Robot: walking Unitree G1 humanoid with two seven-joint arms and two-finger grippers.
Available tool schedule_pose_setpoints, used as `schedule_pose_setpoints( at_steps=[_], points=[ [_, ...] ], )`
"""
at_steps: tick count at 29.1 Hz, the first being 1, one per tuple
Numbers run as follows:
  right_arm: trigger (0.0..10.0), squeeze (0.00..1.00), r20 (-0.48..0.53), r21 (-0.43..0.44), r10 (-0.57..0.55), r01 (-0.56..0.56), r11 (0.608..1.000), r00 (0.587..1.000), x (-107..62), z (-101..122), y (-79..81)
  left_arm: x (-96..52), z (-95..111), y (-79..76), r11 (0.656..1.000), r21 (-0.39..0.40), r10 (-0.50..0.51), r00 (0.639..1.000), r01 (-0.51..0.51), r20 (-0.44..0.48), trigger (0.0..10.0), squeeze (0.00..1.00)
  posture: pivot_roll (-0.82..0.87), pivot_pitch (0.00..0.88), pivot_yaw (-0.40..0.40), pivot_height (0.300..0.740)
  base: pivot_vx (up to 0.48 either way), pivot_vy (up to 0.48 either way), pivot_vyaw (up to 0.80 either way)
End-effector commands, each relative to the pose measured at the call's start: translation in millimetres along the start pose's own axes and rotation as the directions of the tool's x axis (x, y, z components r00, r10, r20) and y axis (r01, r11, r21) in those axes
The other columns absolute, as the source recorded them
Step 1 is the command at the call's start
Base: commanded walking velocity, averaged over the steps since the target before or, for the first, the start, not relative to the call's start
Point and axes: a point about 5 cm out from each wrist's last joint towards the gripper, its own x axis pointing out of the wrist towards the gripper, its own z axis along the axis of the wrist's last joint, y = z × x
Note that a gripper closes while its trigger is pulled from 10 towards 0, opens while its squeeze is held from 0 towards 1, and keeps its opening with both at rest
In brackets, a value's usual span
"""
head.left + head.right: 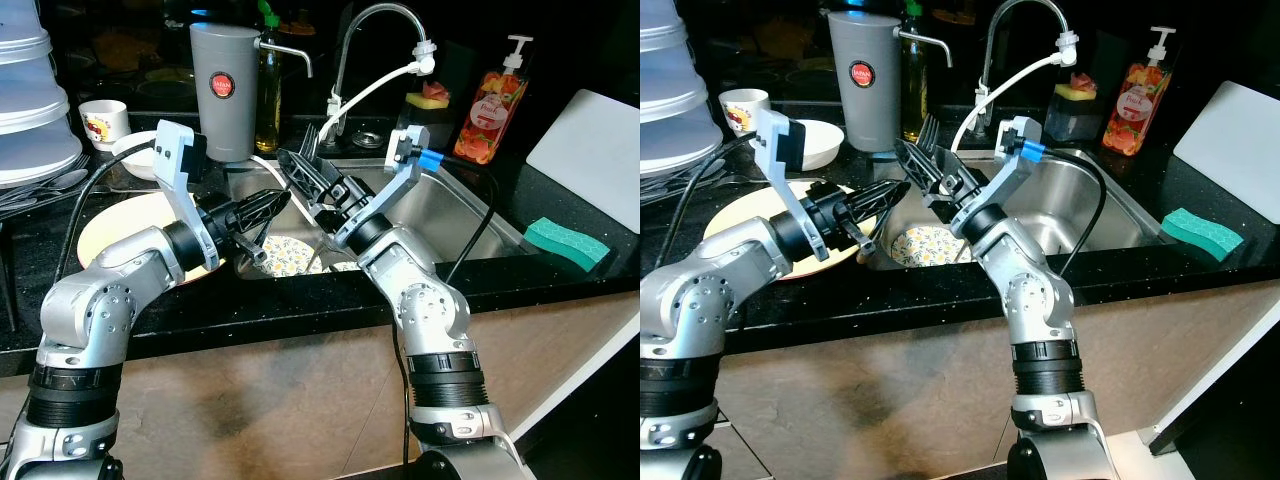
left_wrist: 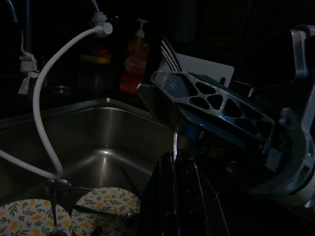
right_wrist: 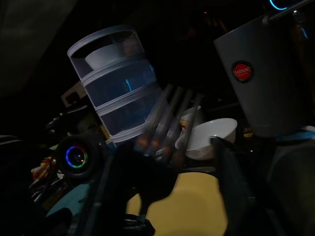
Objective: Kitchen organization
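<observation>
Steel fork [image 1: 308, 142] upright between right gripper's open fingers at frame centre above sink [image 1: 440, 210], left gripper [image 1: 262, 207] fingers together on the fork's handle end, just left, over floral plates [image 1: 285, 255], yellow plate [image 1: 110, 225] at left on counter.

A blurred fork [image 3: 165, 125] rises at centre frame from the right gripper [image 3: 167, 182], between its open fingers. Stacked clear containers [image 3: 115, 86] upper left, grey canister [image 3: 261, 78] upper right, white bowl [image 3: 211, 135] between, yellow plate [image 3: 192, 206] below.
</observation>
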Motion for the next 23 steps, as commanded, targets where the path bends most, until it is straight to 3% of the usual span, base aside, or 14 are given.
schedule_pose_setpoints(
  at_steps=[1,9,10,16,17,18,19,23],
  points=[
    [0.0,0.0,0.002,0.019,-0.002,0.002,1.0,1.0,0.5,0.3,-1.4,-1.7,-1.6,-2.0,1.0,-0.003,-0.01,1.0,0.01,-0.014,0.0,0.0,0.09,0.054,-0.085,0.74,0.0,0.0,0.0],
    [0.0,0.0,0.014,0.028,-0.009,0.009,1.0,1.0,1.6,1.0,-3.1,-2.0,-2.9,-2.7,1.0,-0.014,-0.008,1.0,0.008,-0.023,0.0,0.0,0.09,0.05,-0.085,0.74,0.0,0.0,0.0],
    [0.0,0.0,0.017,0.031,-0.01,0.01,0.999,1.0,1.6,1.4,-3.2,-1.8,-2.2,-2.9,1.0,-0.01,-0.01,1.0,0.01,-0.019,4.4,1.0,0.09,0.05,-0.085,0.74,0.0,0.0,0.0],
    [0.0,0.0,0.032,0.047,-0.021,0.019,0.999,0.999,1.5,3.7,-4.9,-1.3,-3.0,-0.5,1.0,-0.007,0.007,1.0,-0.008,-0.023,3.7,1.0,0.09,0.047,-0.084,0.74,0.0,0.0,0.0],
    [0.0,0.0,0.037,0.051,-0.025,0.023,0.998,0.999,1.5,4.8,-5.8,-1.3,-2.6,-0.1,1.0,-0.009,0.009,1.0,-0.009,-0.021,6.8,1.0,0.09,0.047,-0.084,0.74,0.0,0.0,0.0],
    [0.0,0.0,0.037,0.051,-0.025,0.023,0.998,0.999,1.5,4.8,-5.8,-1.3,-2.6,-0.1,1.0,-0.009,0.009,1.0,-0.009,-0.021,6.8,1.0,0.09,0.047,-0.084,0.74,0.0,0.0,0.0],
    [0.0,0.0,0.041,0.053,-0.029,0.027,0.998,0.999,1.4,5.6,-6.5,-1.1,-2.2,0.7,1.0,-0.007,0.021,1.0,-0.021,-0.018,10.0,1.0,0.09,0.047,-0.085,0.74,0.0,0.0,0.0],
    [0.0,0.0,0.059,0.06,-0.051,0.047,0.997,0.997,1.6,9.2,-10.7,-1.1,-2.0,4.2,0.999,-0.006,0.05,0.999,-0.05,-0.017,10.0,1.0,0.09,0.047,-0.085,0.74,0.0,0.0,0.0]
  ],
)
